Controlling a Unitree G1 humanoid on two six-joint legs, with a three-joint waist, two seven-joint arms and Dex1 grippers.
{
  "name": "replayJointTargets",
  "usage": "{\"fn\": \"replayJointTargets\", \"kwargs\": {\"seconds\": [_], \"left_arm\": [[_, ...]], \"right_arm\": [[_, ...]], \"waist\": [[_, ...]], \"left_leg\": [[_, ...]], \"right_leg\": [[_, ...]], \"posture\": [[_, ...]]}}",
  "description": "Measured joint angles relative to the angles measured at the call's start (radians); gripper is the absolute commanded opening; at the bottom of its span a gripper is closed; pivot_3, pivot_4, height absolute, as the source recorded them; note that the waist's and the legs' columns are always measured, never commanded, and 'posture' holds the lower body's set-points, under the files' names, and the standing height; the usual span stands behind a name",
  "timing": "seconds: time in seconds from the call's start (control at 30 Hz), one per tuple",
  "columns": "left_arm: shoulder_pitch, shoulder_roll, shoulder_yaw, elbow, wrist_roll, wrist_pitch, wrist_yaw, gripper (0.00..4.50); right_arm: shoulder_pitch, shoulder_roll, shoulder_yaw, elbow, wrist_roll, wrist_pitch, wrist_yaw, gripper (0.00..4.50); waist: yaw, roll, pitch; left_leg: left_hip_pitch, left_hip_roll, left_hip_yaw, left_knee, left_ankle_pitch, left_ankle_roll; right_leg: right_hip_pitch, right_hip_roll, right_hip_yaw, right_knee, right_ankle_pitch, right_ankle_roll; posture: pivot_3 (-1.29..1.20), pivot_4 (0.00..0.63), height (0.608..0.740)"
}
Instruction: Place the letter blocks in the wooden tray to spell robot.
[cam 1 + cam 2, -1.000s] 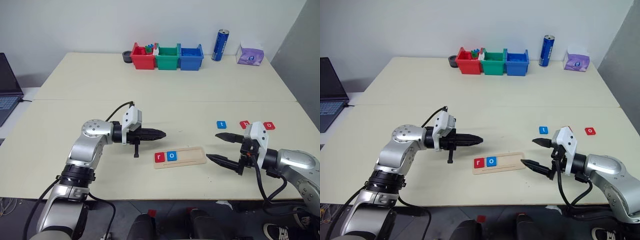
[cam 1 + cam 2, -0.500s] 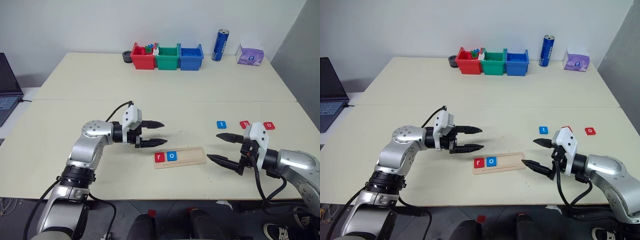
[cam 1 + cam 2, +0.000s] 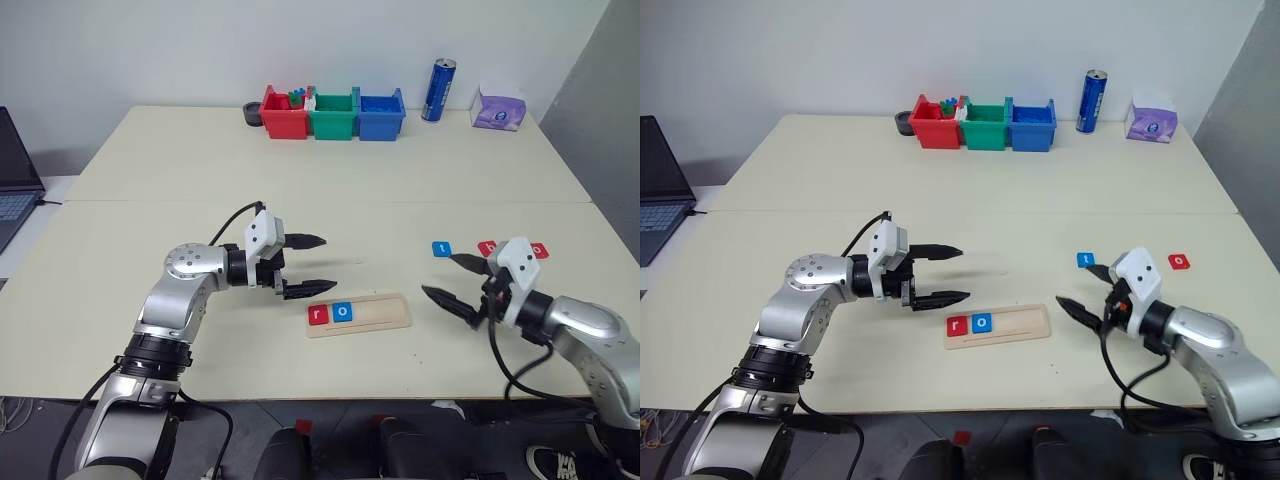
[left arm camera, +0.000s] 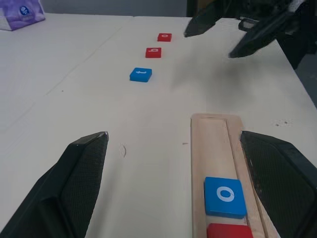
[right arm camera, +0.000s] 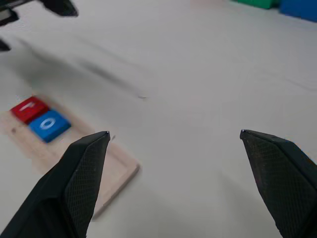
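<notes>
Wooden tray near front table edge, red r and blue o seated at its left end. Left gripper beside that end, fingers spread, empty. Right gripper agape, empty, angled toward loose blue t, red b, red o lying well right of tray — likely b next.

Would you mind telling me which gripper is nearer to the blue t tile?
The right gripper is nearer, just short of the blue t tile on the robot's side. The left gripper is far off, beyond the wooden tray's other end.
</notes>
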State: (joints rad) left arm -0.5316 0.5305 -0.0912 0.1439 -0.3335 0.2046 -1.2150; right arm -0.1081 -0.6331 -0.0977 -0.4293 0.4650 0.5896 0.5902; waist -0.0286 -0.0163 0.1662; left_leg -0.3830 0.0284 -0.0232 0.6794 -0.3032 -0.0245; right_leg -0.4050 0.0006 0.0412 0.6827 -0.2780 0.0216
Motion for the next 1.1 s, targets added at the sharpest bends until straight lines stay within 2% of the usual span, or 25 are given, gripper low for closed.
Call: {"fn": "replayJointTargets", "kwargs": {"seconds": [0.23,0.5,0.77,0.9,1.1], "left_arm": [[0.007,-0.011,-0.003,-0.016,0.001,-0.017,0.008,4.49],[0.007,-0.019,-0.01,-0.016,0.004,-0.023,0.007,4.49],[0.007,-0.023,-0.011,-0.016,0.004,-0.033,0.007,4.49],[0.007,-0.037,-0.024,-0.016,0.004,-0.038,0.006,4.49],[-0.008,-0.085,-0.058,-0.011,0.008,-0.047,0.004,4.49]], "right_arm": [[-0.088,0.171,0.042,0.089,-0.149,0.039,-0.258,4.5],[-0.127,0.244,0.034,0.207,-0.233,0.07,-0.399,4.5],[-0.128,0.234,-0.07,0.233,-0.288,0.039,-0.465,4.5],[-0.128,0.239,-0.078,0.249,-0.289,0.024,-0.464,4.5],[-0.148,0.251,-0.079,0.38,-0.285,-0.033,-0.43,4.5]], "waist": [[0.001,0.0,0.0],[0.0,0.0,0.0],[0.0,0.0,0.0],[0.0,0.0,0.0],[0.0,0.0,0.0]], "left_leg": [[0.0,0.0,0.0,0.0,0.0,0.0],[0.0,0.0,0.001,0.0,0.0,0.0],[0.0,0.0,0.001,0.0,0.0,0.0],[0.0,0.0,0.001,-0.001,0.0,0.0],[0.0,-0.001,0.001,0.0,0.0,0.0]], "right_leg": [[0.0,0.0,0.0,0.0,0.0,0.0],[0.0,-0.001,0.0,0.0,0.0,0.0],[0.0,-0.001,0.0,0.0,0.0,0.0],[0.0,-0.001,0.0,0.0,0.0,0.0],[0.0,-0.001,0.0,0.0,0.0,0.0]], "posture": [[0.0,0.15,0.74],[0.0,0.15,0.74],[0.0,0.15,0.74],[0.0,0.15,0.74],[0.0,0.15,0.74]]}}
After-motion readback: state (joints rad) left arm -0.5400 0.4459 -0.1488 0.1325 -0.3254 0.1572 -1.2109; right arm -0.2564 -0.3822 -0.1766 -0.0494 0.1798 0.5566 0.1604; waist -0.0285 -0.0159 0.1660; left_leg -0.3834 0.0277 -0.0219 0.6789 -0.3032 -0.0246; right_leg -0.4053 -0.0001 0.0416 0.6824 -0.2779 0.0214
